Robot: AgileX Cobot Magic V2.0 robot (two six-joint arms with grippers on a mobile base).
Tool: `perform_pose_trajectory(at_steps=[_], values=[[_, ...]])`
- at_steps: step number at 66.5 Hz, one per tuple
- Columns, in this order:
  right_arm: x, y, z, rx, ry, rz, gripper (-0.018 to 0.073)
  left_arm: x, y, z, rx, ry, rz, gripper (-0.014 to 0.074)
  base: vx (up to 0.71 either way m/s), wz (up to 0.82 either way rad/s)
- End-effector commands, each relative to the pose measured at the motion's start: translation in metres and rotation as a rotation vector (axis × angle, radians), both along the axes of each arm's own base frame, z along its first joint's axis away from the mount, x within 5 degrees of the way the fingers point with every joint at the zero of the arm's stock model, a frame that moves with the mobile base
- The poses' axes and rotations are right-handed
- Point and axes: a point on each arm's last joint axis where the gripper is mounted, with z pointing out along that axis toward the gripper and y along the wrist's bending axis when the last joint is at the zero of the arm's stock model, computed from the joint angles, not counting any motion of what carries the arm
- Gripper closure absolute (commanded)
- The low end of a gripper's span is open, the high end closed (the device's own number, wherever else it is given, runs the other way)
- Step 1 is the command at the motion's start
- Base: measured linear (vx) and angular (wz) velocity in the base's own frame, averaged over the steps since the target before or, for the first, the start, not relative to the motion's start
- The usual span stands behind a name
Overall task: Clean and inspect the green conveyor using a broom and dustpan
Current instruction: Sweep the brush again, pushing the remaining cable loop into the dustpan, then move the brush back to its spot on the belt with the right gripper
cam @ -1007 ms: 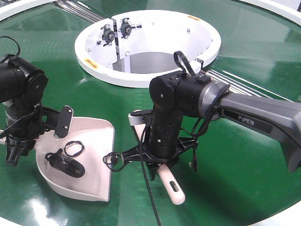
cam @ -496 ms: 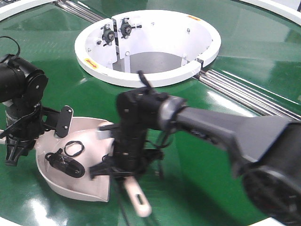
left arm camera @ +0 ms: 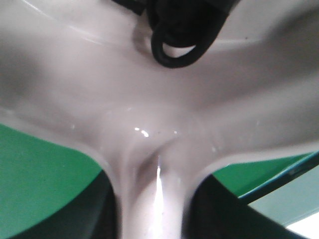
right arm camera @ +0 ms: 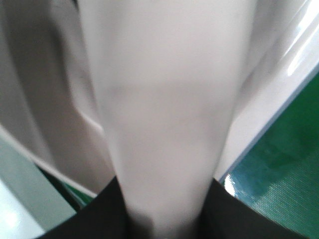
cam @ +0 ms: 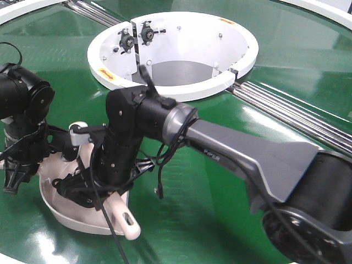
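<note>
Green conveyor [cam: 308, 66] fills the front view, glossy and wide. At 8 o'clock the beige-pink dustpan [cam: 55, 204] rests on it. The broom [cam: 126, 221] lies across the pan's mouth, with its slotted handle end poking out toward 6 o'clock.

The left end effector [left arm camera: 154, 216] is clenched on the dustpan's handle, which runs between its dark fingers in the left wrist view. The right end effector [right arm camera: 164, 214] grips the broom handle the same way, though that view is blurred.

A black loop [left arm camera: 174, 47] sits at the pan's far end. Whether it is swept-up debris or an arm cable is unclear.

The sweep appears to be at the point of delivery, with the brush over the scoop. No loose bits show on the visible belt. What likely remains is drawing the broom out, raising the pan, and looking over the rest of the belt.

Room is tight at 9 o'clock, where both arms crowd the pan. The white hub [cam: 176, 91] stands at 12 o'clock and the silver rails [cam: 286, 110] at 2 o'clock. The belt's pale outer edge runs near the pan at 7 o'clock. Open green lies at 5 o'clock.
</note>
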Motion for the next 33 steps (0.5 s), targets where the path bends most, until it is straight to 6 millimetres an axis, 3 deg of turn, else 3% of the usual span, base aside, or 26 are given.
perform_pose_trajectory(at_steps=[1, 8, 15, 33], values=[[0.003, -0.023, 0.061, 0.045, -0.106, -0.001, 0.0564, -0.001, -0.004, 0.02, -0.024, -0.066, -0.007, 0.0603, 0.0, 0.0], [0.011, -0.045, 0.079, 0.042, -0.153, -0.047, 0.0564, -0.001, -0.004, 0.02, -0.024, -0.066, -0.007, 0.0603, 0.0, 0.0], [0.019, -0.08, 0.087, 0.013, -0.155, -0.113, 0.0564, -0.001, -0.004, 0.02, -0.024, -0.066, -0.007, 0.0603, 0.0, 0.0], [0.018, -0.186, 0.077, -0.104, -0.091, -0.244, 0.0564, -0.001, -0.004, 0.02, -0.024, -0.066, -0.007, 0.0603, 0.0, 0.0]])
